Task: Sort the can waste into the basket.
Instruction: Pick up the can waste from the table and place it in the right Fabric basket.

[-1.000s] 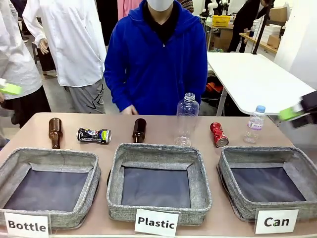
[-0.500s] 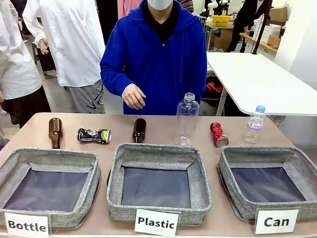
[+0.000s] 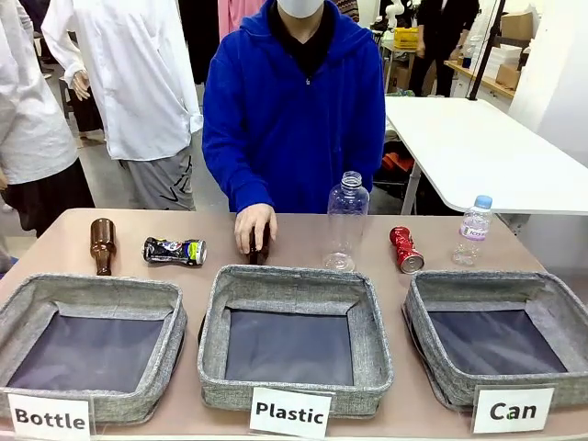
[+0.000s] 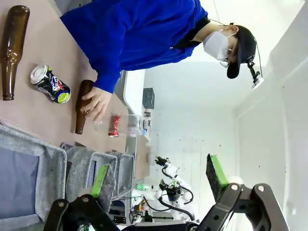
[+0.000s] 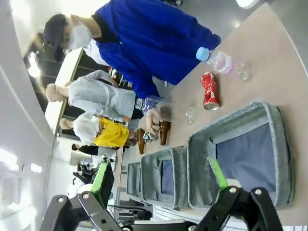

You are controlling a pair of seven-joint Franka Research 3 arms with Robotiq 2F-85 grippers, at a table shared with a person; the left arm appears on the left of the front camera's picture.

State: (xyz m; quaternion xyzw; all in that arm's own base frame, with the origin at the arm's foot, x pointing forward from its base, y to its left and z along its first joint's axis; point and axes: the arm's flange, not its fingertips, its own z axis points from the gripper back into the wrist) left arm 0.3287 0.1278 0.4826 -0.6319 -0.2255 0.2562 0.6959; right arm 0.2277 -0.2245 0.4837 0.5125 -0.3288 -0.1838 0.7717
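- Red can (image 3: 406,250) lies on its side on the table (image 3: 55,241), just behind the far left corner of the Can basket (image 3: 487,281). It sits between a tall clear bottle (image 3: 347,220) and a small blue-capped bottle (image 3: 474,230), touching neither.
- Dark can (image 3: 175,251) lies on its side well to the left, behind the Bottle basket (image 3: 92,287). It is between the left brown bottle (image 3: 102,245) and the middle brown bottle (image 4: 80,120).
- Both cans lie outside the Can basket, which we log as the rightmost of the three in the row.
- The person's hand (image 3: 254,226) rests on the middle brown bottle, just behind the Plastic basket (image 3: 294,279).
- Left claw (image 4: 158,179): in its wrist view we see the jaws spread wide, green pads well apart, nothing held between them.
- Right claw (image 5: 160,177): jaws likewise spread wide, with nothing gripped. We see the Can basket and the red can beyond it.
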